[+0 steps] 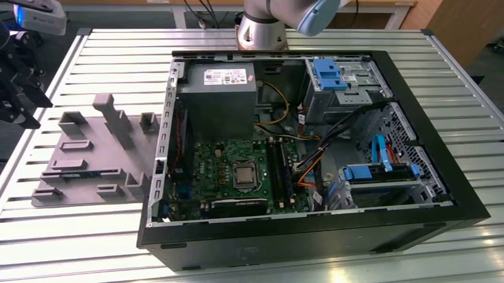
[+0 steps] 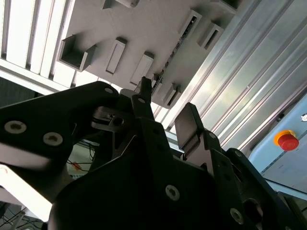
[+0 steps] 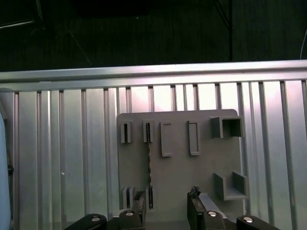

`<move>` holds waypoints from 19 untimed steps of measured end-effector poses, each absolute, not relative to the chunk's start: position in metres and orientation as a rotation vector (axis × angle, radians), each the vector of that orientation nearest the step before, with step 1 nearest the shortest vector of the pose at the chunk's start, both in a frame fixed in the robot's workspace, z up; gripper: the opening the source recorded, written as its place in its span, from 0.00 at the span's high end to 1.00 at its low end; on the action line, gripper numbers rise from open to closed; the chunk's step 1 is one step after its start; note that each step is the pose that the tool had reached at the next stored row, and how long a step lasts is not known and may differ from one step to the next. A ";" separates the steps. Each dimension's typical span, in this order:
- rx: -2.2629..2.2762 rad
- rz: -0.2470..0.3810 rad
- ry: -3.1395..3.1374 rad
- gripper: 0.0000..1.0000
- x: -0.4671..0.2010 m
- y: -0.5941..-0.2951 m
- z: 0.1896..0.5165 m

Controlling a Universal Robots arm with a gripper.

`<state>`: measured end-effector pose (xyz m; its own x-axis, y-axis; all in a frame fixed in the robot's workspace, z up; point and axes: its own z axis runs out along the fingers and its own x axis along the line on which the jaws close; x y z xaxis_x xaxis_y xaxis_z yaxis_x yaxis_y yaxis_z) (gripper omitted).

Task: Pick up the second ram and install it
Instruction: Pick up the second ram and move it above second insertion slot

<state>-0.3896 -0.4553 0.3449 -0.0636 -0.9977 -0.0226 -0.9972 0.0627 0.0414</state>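
The job is at its start. The ram (image 3: pixel 148 167) stands on edge in the slots of the grey tray (image 3: pixel 177 177), not yet lifted; in the exterior view it is the dark strip (image 1: pixel 79 174) on the tray's near side. The gripper (image 3: pixel 166 203) hangs over the tray's edge, its fingers (image 3: pixel 138 206) spread and holding nothing, with the ram lined up just inside one of them. Gripping, carrying and seating are all left to do. The open case (image 1: pixel 315 233) lies beside the tray, and the black slots (image 1: pixel 277 168) on the motherboard (image 1: pixel 212 171) are too dark to tell what they hold.

The counter (image 1: pixel 94 236) is ribbed aluminium. Dark floor lies past its edge, and a red stop button (image 2: pixel 286 140) sits nearby.
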 end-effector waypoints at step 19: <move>2.141 -0.071 -2.281 0.53 -0.390 -0.460 0.326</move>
